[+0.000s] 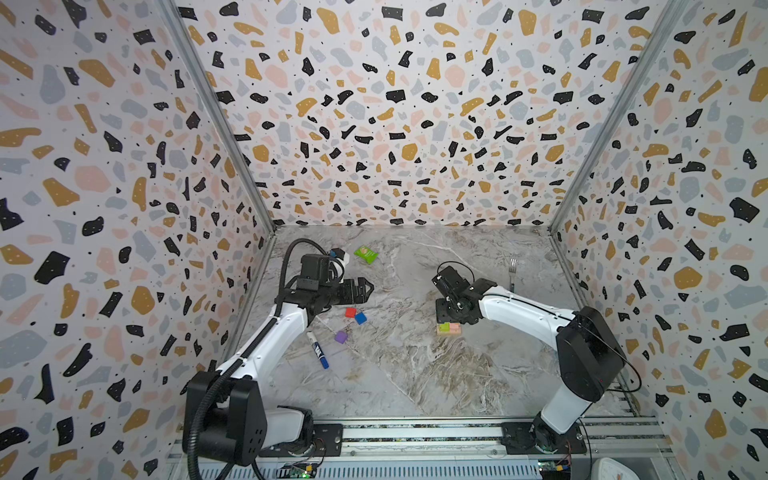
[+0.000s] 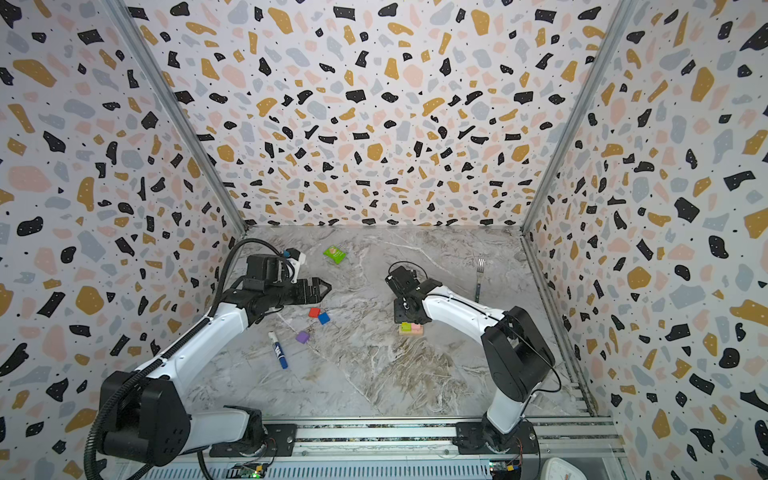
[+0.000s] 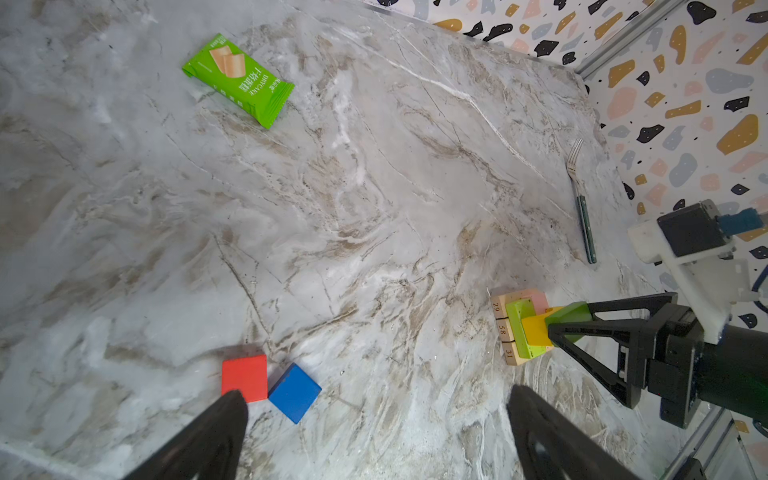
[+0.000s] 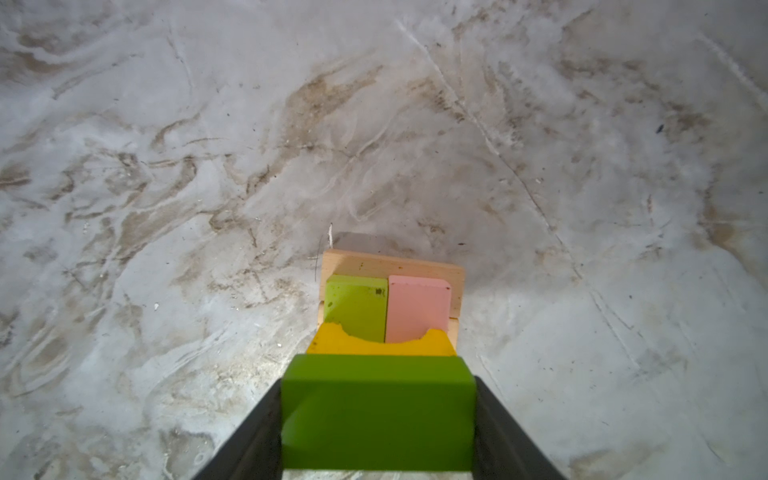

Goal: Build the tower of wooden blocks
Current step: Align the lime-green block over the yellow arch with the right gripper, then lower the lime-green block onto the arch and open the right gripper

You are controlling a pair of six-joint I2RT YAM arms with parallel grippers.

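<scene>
In right fingers [image 4: 494, 432] — dark green bar [image 4: 378, 415]

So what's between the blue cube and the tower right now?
Nothing: only bare marble tabletop runs from the blue cube to the tower, clearest in the left wrist view.

The left arm [image 1: 270, 340] and right arm [image 1: 523, 311] are clad in white shells with black joints. A ribbed black conduit [image 1: 284, 270] is routed along the left.
</scene>
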